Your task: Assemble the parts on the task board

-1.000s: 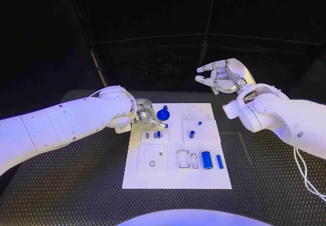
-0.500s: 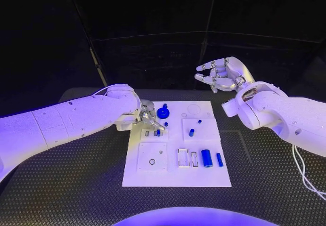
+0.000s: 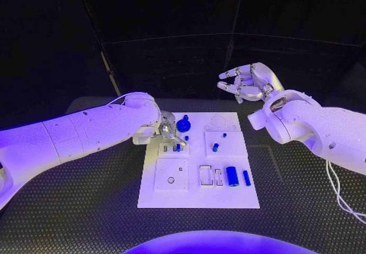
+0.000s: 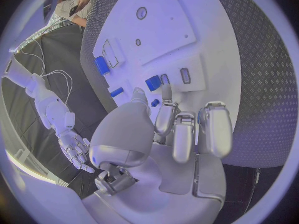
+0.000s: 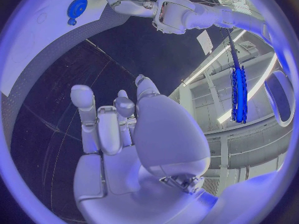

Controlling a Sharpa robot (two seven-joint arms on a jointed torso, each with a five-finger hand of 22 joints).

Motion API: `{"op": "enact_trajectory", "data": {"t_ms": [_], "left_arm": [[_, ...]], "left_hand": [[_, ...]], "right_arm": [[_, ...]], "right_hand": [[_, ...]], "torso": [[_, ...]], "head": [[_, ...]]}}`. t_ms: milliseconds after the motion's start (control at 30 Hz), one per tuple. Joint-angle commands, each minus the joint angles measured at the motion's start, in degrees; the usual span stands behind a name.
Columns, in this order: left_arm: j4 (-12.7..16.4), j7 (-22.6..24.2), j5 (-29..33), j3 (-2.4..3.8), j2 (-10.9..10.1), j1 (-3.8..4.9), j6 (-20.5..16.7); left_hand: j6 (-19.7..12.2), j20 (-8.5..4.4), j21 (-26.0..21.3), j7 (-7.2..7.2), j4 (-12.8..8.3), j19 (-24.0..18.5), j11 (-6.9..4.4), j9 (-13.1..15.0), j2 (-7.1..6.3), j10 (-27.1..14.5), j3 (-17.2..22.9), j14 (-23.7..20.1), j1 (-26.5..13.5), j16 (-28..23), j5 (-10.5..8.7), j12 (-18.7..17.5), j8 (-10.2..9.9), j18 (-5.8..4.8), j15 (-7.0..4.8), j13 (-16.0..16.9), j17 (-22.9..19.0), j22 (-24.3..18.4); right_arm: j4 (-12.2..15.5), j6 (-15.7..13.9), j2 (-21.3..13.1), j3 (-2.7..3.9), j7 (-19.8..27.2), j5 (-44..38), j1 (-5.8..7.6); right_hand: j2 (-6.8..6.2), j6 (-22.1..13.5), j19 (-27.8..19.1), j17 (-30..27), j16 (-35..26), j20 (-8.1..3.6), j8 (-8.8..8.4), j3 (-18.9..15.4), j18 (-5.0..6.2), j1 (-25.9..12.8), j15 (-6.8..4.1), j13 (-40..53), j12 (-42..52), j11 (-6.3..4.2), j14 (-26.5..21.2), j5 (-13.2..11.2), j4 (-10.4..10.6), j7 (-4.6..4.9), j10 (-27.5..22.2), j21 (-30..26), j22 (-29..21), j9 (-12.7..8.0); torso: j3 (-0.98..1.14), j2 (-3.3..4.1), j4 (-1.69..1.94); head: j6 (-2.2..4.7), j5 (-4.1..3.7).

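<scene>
Here the left hand (image 3: 164, 130) hung low over the far left part of the task board (image 3: 191, 201), its fingers curled downward with the tips just above a small raised plate that carried one short blue part (image 3: 176, 148); in the left wrist view the fingers (image 4: 184, 134) were bent in side by side, and whether they pinched anything could not be told. Just beside that hand, toward the middle of the board's far edge, stood a round blue knob-like part (image 3: 183, 126). Further right, a small blue peg (image 3: 216, 147) stood in a square white plate, and nearer the robot a thick blue cylinder (image 3: 231, 177) lay on the board with a thinner blue rod (image 3: 246, 178) just beside it, both lying lengthwise. At the far right, the right hand (image 3: 248, 84) was raised well above the table beyond the board, holding nothing, its fingers loosely bent and apart; the right wrist view showed its palm (image 5: 162, 134) bare.
</scene>
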Motion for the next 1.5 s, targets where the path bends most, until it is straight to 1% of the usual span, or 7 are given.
{"op": "enact_trajectory", "data": {"t_ms": [33,200,267,600,867,1133,1500], "left_arm": [[-0.16,-0.54,-0.41,0.02,0.31,0.1,1.51],[-0.39,-0.61,-0.33,0.01,0.77,0.1,2.3],[-0.51,-0.62,-0.3,0.01,0.96,0.1,2.54],[-1.17,-0.67,-0.26,-0.05,1.66,0.08,2.85],[-1.27,-0.68,-0.11,-0.08,1.92,0.08,3.15],[-1.69,-0.72,0.22,-0.11,2.22,0.07,3.73],[-1.88,-0.71,0.55,-0.16,2.66,0.06,3.5]], "left_hand": [[-0.29,0.16,-0.31,-0.02,-0.19,-0.26,-0.05,0.15,0.66,-0.29,-0.1,6.05,0.01,0.18,-0.27,-0.31,0.23,-0.92,-0.01,-0.01,15.08,0.13],[-0.3,0.18,-0.31,-0.06,-0.36,-0.29,-0.08,0.48,0.97,-0.33,0.06,6.05,0.62,0.18,-0.18,-0.35,0.39,-0.91,-0.02,-0.04,15.08,0.19],[-0.33,0.19,-0.33,-0.07,-0.42,-0.32,-0.09,0.62,1.13,-0.35,0.16,6.05,0.96,0.18,-0.12,-0.37,0.45,-0.9,-0.03,-0.06,15.08,0.18],[-0.45,0.19,-0.32,-0.08,-0.52,-0.33,-0.1,0.98,1.48,-0.38,0.39,6.05,1.76,0.18,0.04,-0.43,0.56,-0.9,-0.03,-0.09,15.08,0.25],[-0.66,0.19,-0.36,-0.1,-0.78,-0.4,-0.12,1.57,2.03,-0.45,1.0,6.05,3.33,0.18,0.28,-0.57,0.7,-0.89,-0.04,-0.2,15.08,0.29],[-0.95,0.16,-0.39,-0.13,-1.48,-0.44,-0.17,2.37,3.15,-0.59,2.99,6.05,6.31,0.18,0.39,-0.87,0.75,-0.89,-0.08,-0.42,15.08,0.45],[-1.41,0.1,-0.63,-0.21,-2.12,-0.68,-0.24,2.89,4.44,-0.88,5.72,6.05,8.81,0.18,0.48,-1.37,0.4,-0.82,-0.14,-0.87,15.08,0.26]], "right_arm": [[-0.04,0.65,0.11,0.05,-0.17,0.15,0.12],[-0.18,0.88,0.24,0.05,-0.35,0.13,0.12],[-0.22,0.98,0.29,0.05,-0.41,0.1,0.12],[-0.48,1.27,0.59,0.05,-0.6,0.06,0.11],[-0.68,1.4,0.79,0.04,-0.69,0.05,0.11],[-0.8,1.48,0.91,0.04,-0.7,0.05,0.11],[-0.97,1.61,1.02,0.04,-0.75,0.05,0.1]], "right_hand": [[0.43,-0.23,-0.24,-0.02,-0.28,-0.05,0.39,-0.25,0.71,0.09,-0.43,-0.05,-0.17,0.04,1.68,0.49,-0.03,-0.09,-0.43,-0.37,-0.12,-0.1],[0.48,-0.24,-0.22,-0.04,-0.32,-0.07,0.46,-0.19,0.71,0.37,-0.46,-0.1,-0.21,0.02,1.7,0.69,-0.19,-0.11,-0.44,-0.43,-0.18,-0.1],[0.49,-0.25,-0.2,0.0,-0.31,-0.07,0.48,-0.17,0.71,0.47,-0.46,-0.1,-0.2,0.01,1.71,0.74,-0.24,-0.11,-0.42,-0.45,-0.19,-0.11],[0.52,-0.24,-0.17,-0.05,-0.35,-0.08,0.51,-0.14,0.71,0.59,-0.47,-0.12,-0.21,0.01,1.71,0.81,-0.31,-0.11,-0.42,-0.46,-0.17,-0.11],[0.56,-0.24,-0.17,-0.07,-0.37,-0.09,0.54,-0.12,0.71,0.66,-0.48,-0.1,-0.2,0.0,1.71,0.85,-0.34,-0.11,-0.4,-0.48,-0.2,-0.11],[0.65,-0.24,-0.21,-0.11,-0.42,-0.1,0.58,-0.05,0.73,0.82,-0.49,-0.09,-0.18,0.0,1.7,0.94,-0.42,-0.11,-0.37,-0.57,-0.32,-0.12],[0.7,-0.24,-0.16,-0.13,-0.44,-0.1,0.6,-0.01,0.72,0.91,-0.49,-0.05,-0.13,-0.01,1.7,1.01,-0.47,-0.11,-0.32,-0.56,-0.28,-0.12]], "torso": [[-0.01,-0.03,0.06],[-0.03,-0.02,0.04],[-0.04,-0.04,0.11],[-0.06,-0.09,0.26],[-0.11,-0.12,0.3],[-0.11,-0.14,0.38],[-0.14,-0.14,0.49]], "head": [[-0.05,0.01],[-0.17,0.03],[-0.3,-0.09],[-0.6,-0.23],[-0.73,-0.27],[-0.86,-0.33],[-0.96,-0.39]]}}
